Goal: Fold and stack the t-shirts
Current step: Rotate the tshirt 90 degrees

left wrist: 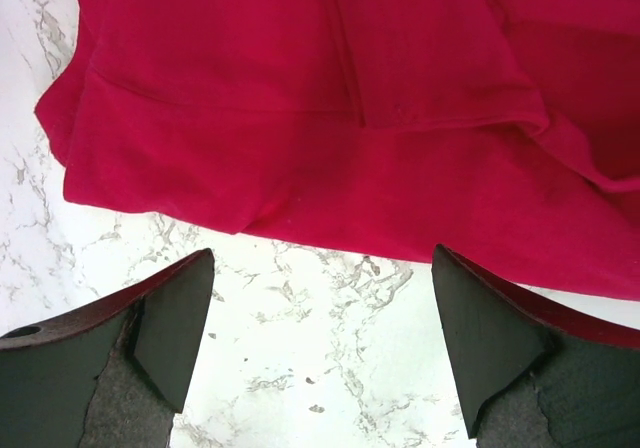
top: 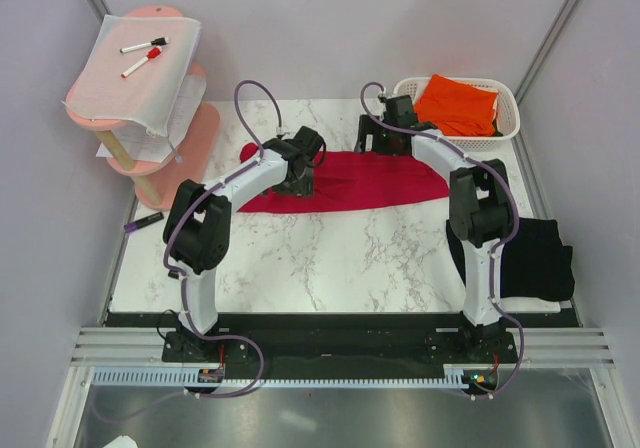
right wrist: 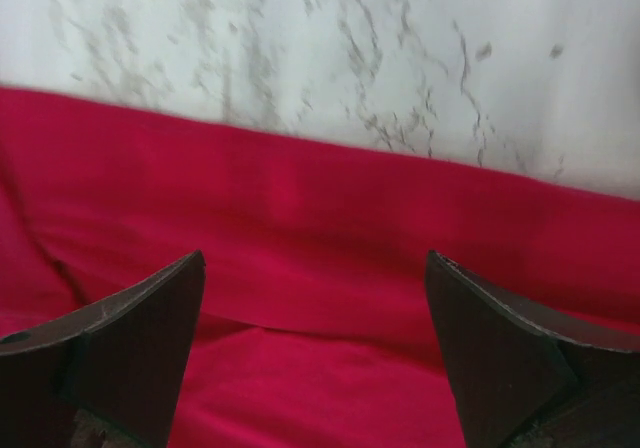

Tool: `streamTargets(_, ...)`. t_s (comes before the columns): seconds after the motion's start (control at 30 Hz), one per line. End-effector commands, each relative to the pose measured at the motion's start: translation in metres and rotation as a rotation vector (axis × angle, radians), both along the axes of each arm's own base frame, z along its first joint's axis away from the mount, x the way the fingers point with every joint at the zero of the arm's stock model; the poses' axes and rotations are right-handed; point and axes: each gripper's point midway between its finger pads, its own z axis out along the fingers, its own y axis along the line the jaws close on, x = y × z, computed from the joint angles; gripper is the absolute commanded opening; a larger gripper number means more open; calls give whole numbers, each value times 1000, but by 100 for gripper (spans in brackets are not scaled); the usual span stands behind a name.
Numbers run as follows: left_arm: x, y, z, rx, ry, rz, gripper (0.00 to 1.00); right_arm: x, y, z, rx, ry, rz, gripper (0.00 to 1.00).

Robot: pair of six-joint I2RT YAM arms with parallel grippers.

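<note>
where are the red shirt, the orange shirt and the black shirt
red shirt [top: 370,180]: top view, middle of the spread cloth
orange shirt [top: 458,105]: top view, centre of the bunched cloth
black shirt [top: 540,260]: top view, its right half

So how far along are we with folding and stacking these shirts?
Nothing is stacked yet. The black t-shirt lies as a compact rectangle at the right edge of the table, possibly folded already. In hand: the red t-shirt, stretched in a long band with layers overlapping, both sets of jaws open above it, gripping nothing. Left: the orange t-shirt, bunched in the white basket, then stacking.
</note>
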Motion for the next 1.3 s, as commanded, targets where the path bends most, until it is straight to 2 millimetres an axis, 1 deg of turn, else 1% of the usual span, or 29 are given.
streamTargets(0.0,6,-9,-4,-61,-24,35,96,-11,-6,-36,-63,126,28,97)
streamTargets(0.03,6,-8,-6,-61,-21,38,96,-12,-8,-44,-73,142,24,97)
streamTargets(0.13,3,-6,-13,-62,1,47,96,-17,-15,-56,-111,161,5,97)
streamTargets(0.3,0,5,-36,-52,66,67,96,-22,-25,-68,-161,190,-17,97)
streamTargets(0.37,-1,9,-44,-51,87,76,97,-29,-32,-78,-196,221,-33,97)
streamTargets(0.43,-3,15,-55,-49,120,92,97,-35,-42,-89,-248,251,-56,97)
streamTargets(0.5,-2,21,-63,-55,144,109,97,-47,-48,-97,-290,294,-59,98)
streamTargets(0.53,-3,24,-66,-54,152,115,97,-58,-52,-105,-312,328,-60,98)
streamTargets(0.6,0,32,-67,-52,153,135,97,-71,-57,-112,-346,359,-61,98)
streamTargets(0.63,2,35,-69,-50,154,142,97,-84,-60,-117,-360,385,-59,98)
streamTargets(0.7,10,42,-66,-40,139,151,97,-99,-59,-122,-372,411,-49,98)
streamTargets(0.73,14,44,-66,-32,139,144,97,-112,-61,-123,-380,432,-43,98)
streamTargets(0.77,18,47,-66,-26,136,146,97,-119,-60,-124,-380,445,-41,98)
streamTargets(0.8,27,48,-61,-33,120,152,97,-127,-54,-124,-372,456,-17,98)
streamTargets(0.83,31,49,-59,-32,117,147,97,-139,-54,-126,-380,479,-8,98)
streamTargets(0.87,34,51,-64,-20,124,148,97,-144,-53,-125,-380,485,-2,98)
streamTargets(0.9,45,50,-55,-25,104,146,97,-152,-45,-124,-378,494,26,98)
streamTargets(0.93,50,50,-54,-17,106,140,97,-161,-46,-122,-387,511,35,98)
streamTargets(0.97,53,51,-59,-2,117,137,97,-166,-42,-120,-385,519,47,98)
streamTargets(1.0,68,48,-50,-8,85,136,97,-173,-34,-119,-380,524,71,98)
streamTargets(1.03,70,49,-48,8,96,127,97,-182,-28,-114,-355,539,95,98)
streamTargets(1.07,74,50,-56,26,109,123,97,-187,-23,-112,-346,542,109,98)
streamTargets(1.1,92,46,-42,11,65,122,97,-195,-10,-109,-320,550,150,98)
streamTargets(1.13,95,47,-40,21,78,114,97,-203,-1,-105,-290,563,176,98)
streamTargets(1.17,102,47,-39,22,73,114,97,-209,7,-104,-271,571,200,98)
streamTargets(1.2,118,45,-34,6,46,114,97,-215,16,-102,-258,574,222,98)
streamTargets(1.27,129,45,-31,-9,43,104,97,-228,34,-99,-212,596,272,98)
